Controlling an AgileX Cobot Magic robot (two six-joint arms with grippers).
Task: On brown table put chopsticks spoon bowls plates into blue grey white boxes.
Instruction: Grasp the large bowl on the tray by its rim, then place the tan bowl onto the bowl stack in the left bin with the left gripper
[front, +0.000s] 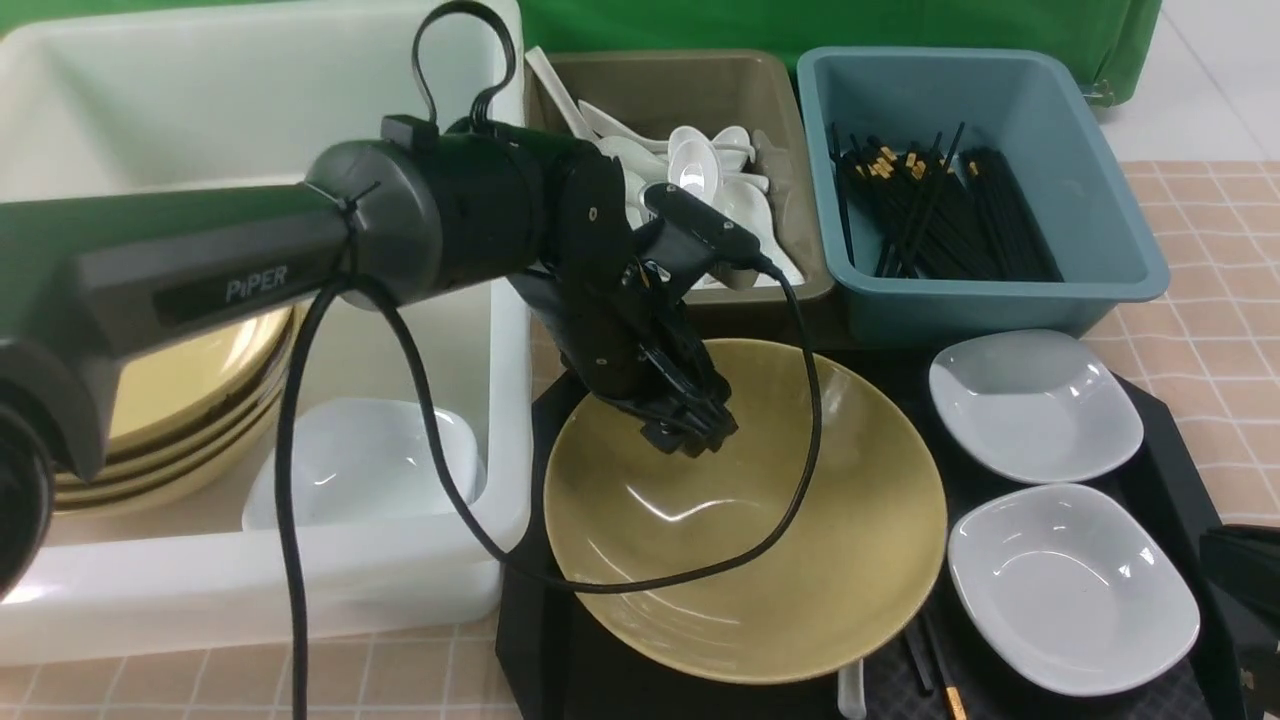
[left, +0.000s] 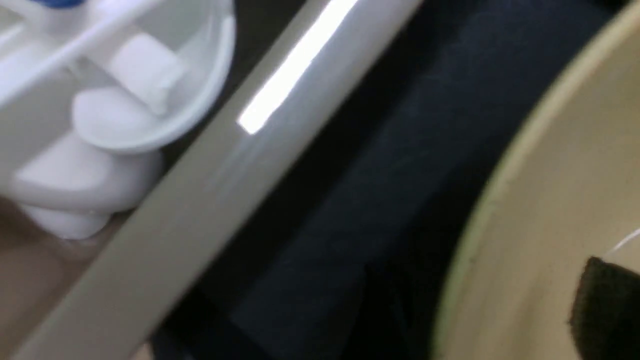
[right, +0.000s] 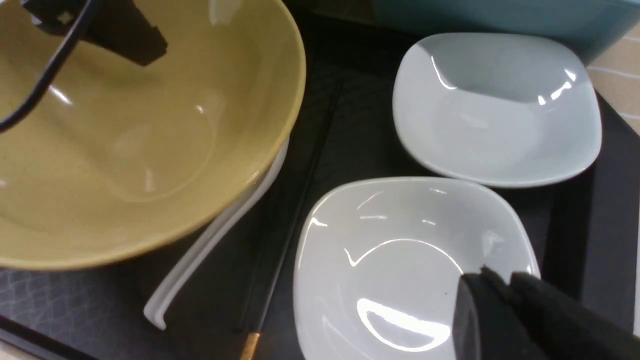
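Left gripper: above far rim of bowl, spread cannot be told.
Right gripper: tips together, over near plate, tray right edge.

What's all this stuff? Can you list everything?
white tub: one, translucent white, left.
stacked bowls: several, mustard-yellow, in the tub.
tub dish: one, white, beside them.
olive-grey bin: one, olive-grey, back centre.
soup spoons: heap, white, inside it.
blue bin: one, dusty blue, back right.
binned chopsticks: many, black, in it.
tray: one, black, front centre.
big bowl: one, mustard-yellow, on the tray.
small dishes: two, white, tray's right side.
loose spoon: one, white, under the big bowl.
loose chopsticks: count unclear, black, beside it.
table: one, pinkish-tan, underneath.
left gripper: one, black, above big bowl.
right gripper: one, black, above near dish.
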